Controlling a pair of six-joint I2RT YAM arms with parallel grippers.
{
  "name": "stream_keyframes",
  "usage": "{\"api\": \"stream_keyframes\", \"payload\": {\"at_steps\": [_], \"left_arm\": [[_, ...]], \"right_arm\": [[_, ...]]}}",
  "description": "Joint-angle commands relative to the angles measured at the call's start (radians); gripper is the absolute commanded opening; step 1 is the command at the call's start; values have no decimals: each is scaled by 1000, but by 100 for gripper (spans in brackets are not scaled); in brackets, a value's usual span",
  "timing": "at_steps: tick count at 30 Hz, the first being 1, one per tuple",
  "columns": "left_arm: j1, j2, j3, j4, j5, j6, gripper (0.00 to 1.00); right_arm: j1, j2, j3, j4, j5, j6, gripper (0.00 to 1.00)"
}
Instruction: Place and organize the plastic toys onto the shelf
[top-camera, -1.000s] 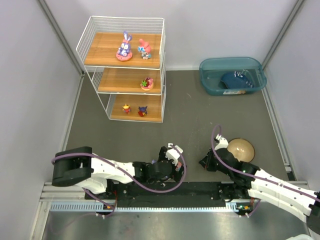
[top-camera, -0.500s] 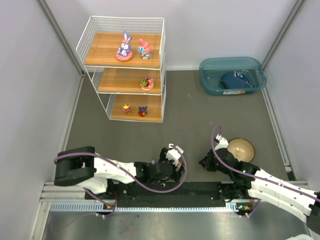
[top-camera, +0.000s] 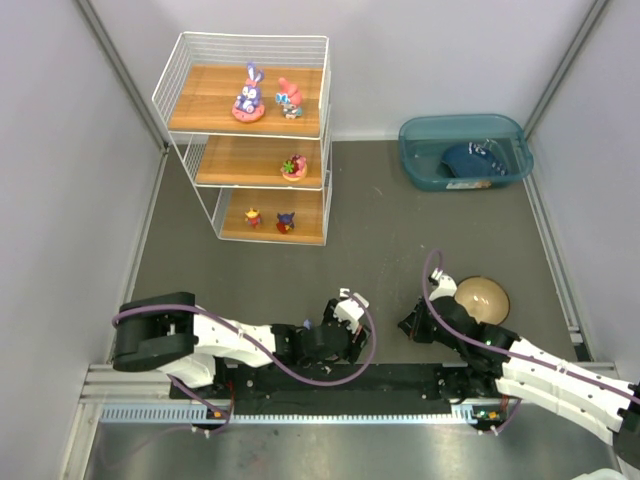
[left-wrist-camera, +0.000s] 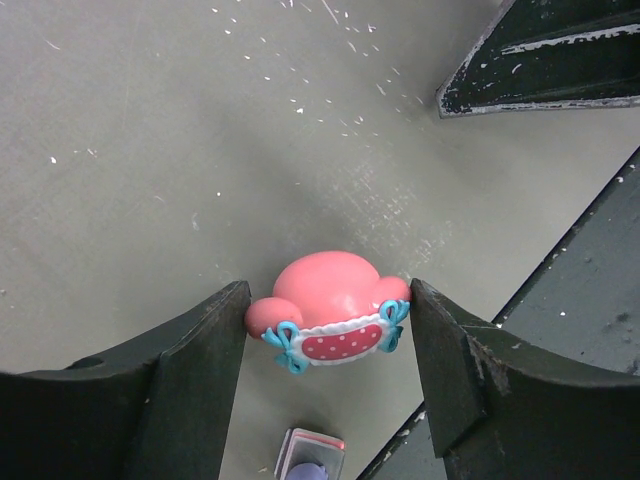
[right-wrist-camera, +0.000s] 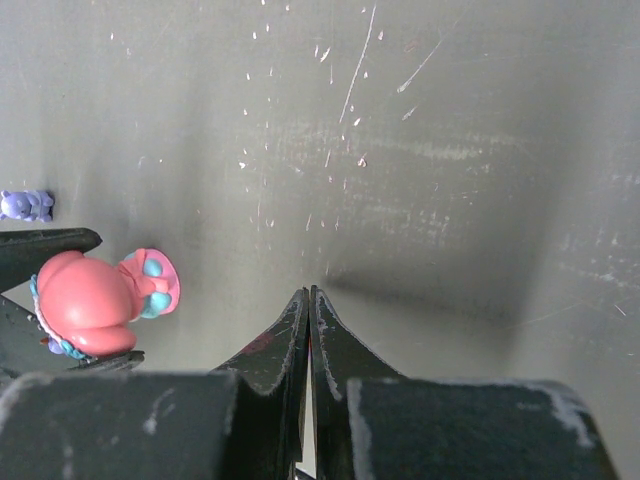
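Note:
A pink figurine (left-wrist-camera: 335, 315) with blue bows and a dotted band sits between the fingers of my left gripper (left-wrist-camera: 330, 330), which touch both its sides, low over the grey table near the arm bases. It also shows in the right wrist view (right-wrist-camera: 90, 300), with its round pink base. A tiny purple toy (left-wrist-camera: 310, 462) lies just under the left gripper and shows in the right wrist view (right-wrist-camera: 25, 205) too. My right gripper (right-wrist-camera: 309, 292) is shut and empty. The shelf (top-camera: 205, 110) stands far left and holds several toys, among them a purple bunny (top-camera: 248, 95).
A tan bowl (top-camera: 482, 298) sits just right of my right gripper (top-camera: 408, 325). A teal bin (top-camera: 415, 135) with a dark blue item (top-camera: 470, 160) stands at the far right. Grey walls close both sides. A black base rail runs along the near edge.
The left arm has shifted a little to the right near its elbow, with the gripper staying round the pink figurine. The right arm has not moved.

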Motion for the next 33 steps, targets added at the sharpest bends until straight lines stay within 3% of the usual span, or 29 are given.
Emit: {"api": "stream_keyframes", "payload": {"at_steps": [1,7,14,17,21,26,29,30,32,33], "left_arm": [[-5,0,24,45,-3,-3,67],[-5,0,23,47,0,-3,58],[-5,-23,36,15,22,10,36],[-5,-64,105,-116,22,12,0],[-2,-157,219,-303,-35,1,0],[15,-329,360,-651,-185,-74,0],[98,-446,432,-842,-149,-147,0],[194,-469,458,-886,-106,-163,0],[257,-535,545,-968,-72,-117,0],[273,-549,582,-992,-119,-99,0]], "right_arm": [[-10,-4,26,0,8,0,0],[-10,-4,23,0,10,2,0],[-10,-4,23,-1,11,2,0],[-10,-3,23,-3,11,-1,0],[-10,3,26,-1,13,-6,0],[-10,10,36,-1,19,-17,0],[-10,14,44,-3,22,-26,0],[-10,19,46,-1,25,-29,0],[-11,19,49,-1,20,-35,0],[-11,17,49,-3,20,-35,0]]}}
